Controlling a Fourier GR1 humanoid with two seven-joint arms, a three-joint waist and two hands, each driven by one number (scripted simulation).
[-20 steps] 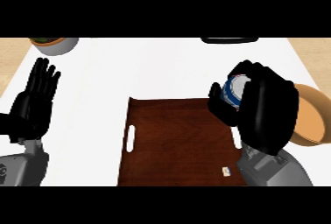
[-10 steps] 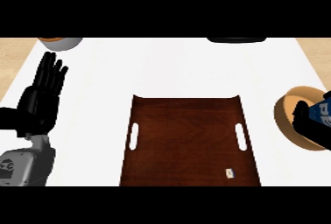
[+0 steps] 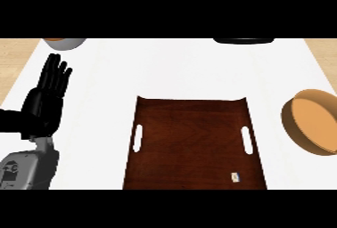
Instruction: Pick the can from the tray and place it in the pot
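Observation:
The dark brown wooden tray (image 3: 195, 142) lies in the middle of the white counter, with a slot handle on each side and only a small white tag on its surface. The tan pot (image 3: 312, 121) stands at the right edge of the view; its orange inside shows nothing in it. No can shows anywhere. My left hand (image 3: 43, 106) rests open at the far left, fingers straight and pointing up, well apart from the tray. My right hand is out of the view.
A grey plant pot sits at the back left corner and a flat black object (image 3: 244, 40) at the back edge. Bare white counter (image 3: 191, 67) stretches behind the tray and between tray and pot.
My right hand, shut on the blue can, moved right from the tray's right edge to over the pot, then left the view with the can. The left hand stayed open.

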